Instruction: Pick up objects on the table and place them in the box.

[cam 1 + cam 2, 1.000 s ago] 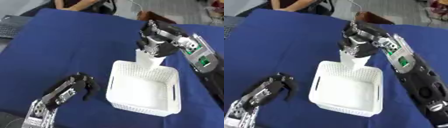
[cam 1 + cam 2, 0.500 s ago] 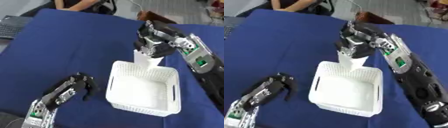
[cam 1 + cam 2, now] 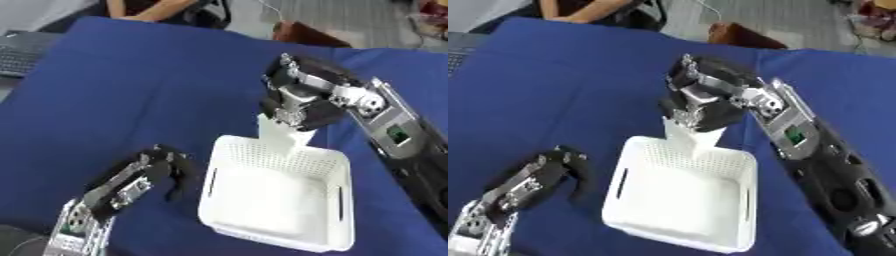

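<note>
With your right robot hand [image 3: 302,102] gripping the white object [image 3: 282,134] over the box's [image 3: 278,200] far rim, bring it further in before releasing.

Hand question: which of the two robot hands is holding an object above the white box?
The right hand: its fingers are curled around a white object at the far rim of the white box. The left hand rests beside the box, holding nothing.

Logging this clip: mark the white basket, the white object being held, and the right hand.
white basket [image 3: 335,166]: left eye view, far rim, right of the object.
white object [image 3: 278,134]: left eye view, its lower part above the rim.
right hand [image 3: 302,102]: left eye view, its palm.
</note>
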Tool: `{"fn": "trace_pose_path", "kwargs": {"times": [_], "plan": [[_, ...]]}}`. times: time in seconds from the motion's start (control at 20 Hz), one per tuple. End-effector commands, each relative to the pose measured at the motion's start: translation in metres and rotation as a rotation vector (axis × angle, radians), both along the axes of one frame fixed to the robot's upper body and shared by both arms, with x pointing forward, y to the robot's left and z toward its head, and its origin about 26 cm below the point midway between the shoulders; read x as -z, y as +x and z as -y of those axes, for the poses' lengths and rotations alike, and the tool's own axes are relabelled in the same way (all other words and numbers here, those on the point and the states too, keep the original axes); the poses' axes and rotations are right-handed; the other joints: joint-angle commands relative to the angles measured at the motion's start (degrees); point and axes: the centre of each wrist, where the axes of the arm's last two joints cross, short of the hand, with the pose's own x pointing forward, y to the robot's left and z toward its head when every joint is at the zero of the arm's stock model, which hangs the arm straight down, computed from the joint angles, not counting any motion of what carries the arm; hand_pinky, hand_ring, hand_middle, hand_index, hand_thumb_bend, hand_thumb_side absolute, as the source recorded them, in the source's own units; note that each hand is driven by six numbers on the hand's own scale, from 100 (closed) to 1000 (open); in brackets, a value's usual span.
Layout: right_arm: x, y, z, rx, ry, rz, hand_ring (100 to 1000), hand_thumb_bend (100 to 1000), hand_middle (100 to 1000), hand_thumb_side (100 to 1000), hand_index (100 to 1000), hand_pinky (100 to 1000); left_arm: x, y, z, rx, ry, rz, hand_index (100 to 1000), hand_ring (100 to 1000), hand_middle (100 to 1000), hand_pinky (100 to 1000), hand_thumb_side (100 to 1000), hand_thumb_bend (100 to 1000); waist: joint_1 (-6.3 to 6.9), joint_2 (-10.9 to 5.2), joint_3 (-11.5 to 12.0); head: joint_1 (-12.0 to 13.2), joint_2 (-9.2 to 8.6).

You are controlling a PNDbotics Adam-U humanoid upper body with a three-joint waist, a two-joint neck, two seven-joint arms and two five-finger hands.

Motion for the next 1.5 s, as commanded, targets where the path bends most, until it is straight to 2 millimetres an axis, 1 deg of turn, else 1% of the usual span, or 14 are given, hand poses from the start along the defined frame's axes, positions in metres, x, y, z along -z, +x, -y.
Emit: {"fn": "trace_pose_path", "kwargs": {"times": [0.05,0.55,0.75,0.8,0.85,1.0,1.15,1.3,1.5], "plan": [[-0.009,-0.001,0.003,-0.295,-0.259,0.239,100,100,100,678,191,100,-0.007,-0.001,-0.002,-0.004,0.009,0.023,675,259,412,164,921,104,0.07,-0.78,-0.01,0.07,-0.62],[-0.016,-0.002,0.004,-0.287,-0.244,0.263,100,100,100,690,193,100,-0.007,-0.001,-0.003,-0.003,0.008,0.022,675,260,412,165,917,102,0.00,-1.15,-0.33,0.08,-0.73],[-0.026,-0.003,0.002,-0.284,-0.231,0.296,100,100,100,703,195,100,-0.006,-0.001,-0.004,-0.003,0.007,0.018,675,261,413,165,913,101,-0.05,-1.51,-0.31,0.15,-0.78],[-0.032,-0.004,0.000,-0.286,-0.227,0.313,100,100,100,492,195,100,-0.006,-0.001,-0.004,-0.004,0.007,0.017,675,260,413,165,913,101,-0.10,-1.67,-0.36,0.20,-0.75],[-0.038,-0.005,-0.001,-0.289,-0.222,0.329,100,100,100,710,196,100,-0.006,-0.002,-0.005,-0.004,0.007,0.015,675,261,413,165,913,101,-0.16,-1.80,-0.39,0.25,-0.73],[-0.054,-0.010,-0.004,-0.301,-0.204,0.380,100,100,100,718,197,100,-0.005,-0.002,-0.006,-0.008,0.010,0.010,675,261,413,165,914,102,-0.33,-2.04,-0.55,0.43,-0.76],[-0.065,-0.015,-0.004,-0.308,-0.185,0.414,100,100,100,721,198,100,-0.005,-0.003,-0.006,-0.010,0.012,0.009,675,262,413,165,913,101,-0.42,-2.13,-0.69,0.50,-0.75],[-0.067,-0.017,-0.005,-0.315,-0.181,0.424,100,100,100,720,198,100,-0.005,-0.002,-0.006,-0.011,0.011,0.009,675,262,413,165,914,102,-0.47,-2.13,-0.79,0.52,-0.78],[-0.062,-0.018,-0.006,-0.322,-0.184,0.415,100,100,100,716,196,100,-0.005,-0.003,-0.006,-0.011,0.012,0.009,676,262,414,165,914,101,-0.40,-2.05,-0.74,0.43,-0.71]]}}
